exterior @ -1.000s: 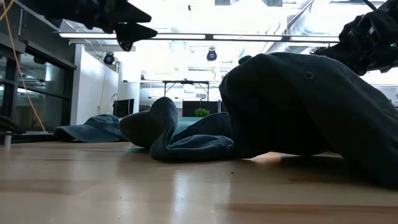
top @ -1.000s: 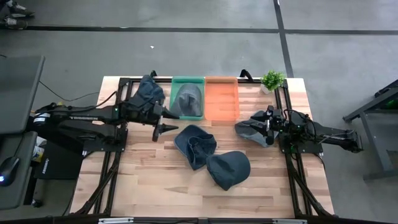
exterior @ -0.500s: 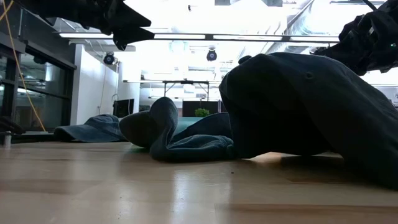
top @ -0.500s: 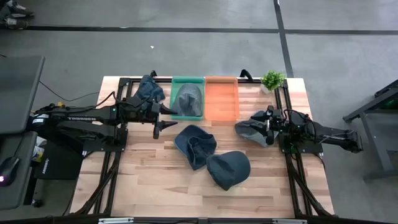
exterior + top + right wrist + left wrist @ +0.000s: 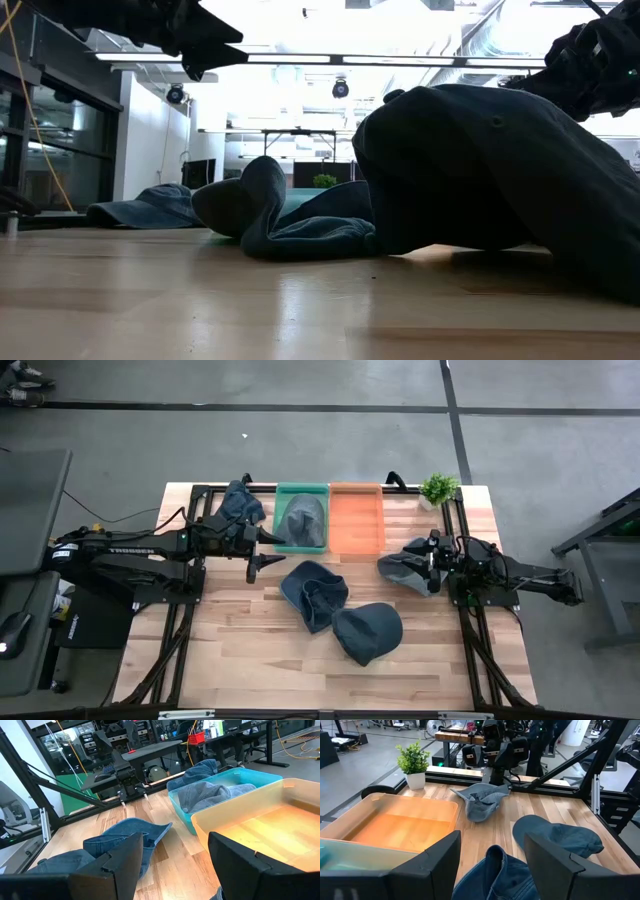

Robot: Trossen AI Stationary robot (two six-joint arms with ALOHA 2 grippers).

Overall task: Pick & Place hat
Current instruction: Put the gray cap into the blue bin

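Note:
Several denim-blue hats show. One lies in the green bin point(image 5: 302, 520). Another sits at the table's far left point(image 5: 240, 500), beside that bin. Two lie mid-table, one point(image 5: 315, 592) crown-down and one nearer point(image 5: 368, 630), crown-up, which fills the low view point(image 5: 480, 170). A fifth point(image 5: 402, 568) lies flat on the wood under my right gripper point(image 5: 433, 567), seen too in the left wrist view point(image 5: 482, 800). My right gripper point(image 5: 175, 845) is open. My left gripper point(image 5: 268, 550) is open point(image 5: 492, 845) and hovers between the green bin and the mid-table hat.
An orange bin point(image 5: 356, 518) stands next to the green one at the far edge, with nothing in it. A small potted plant point(image 5: 438, 488) stands at the far right corner. Bare wood stretches along the near edge point(image 5: 250, 660).
My left gripper has shifted a little toward the far edge, then kept still. The hats have not moved.

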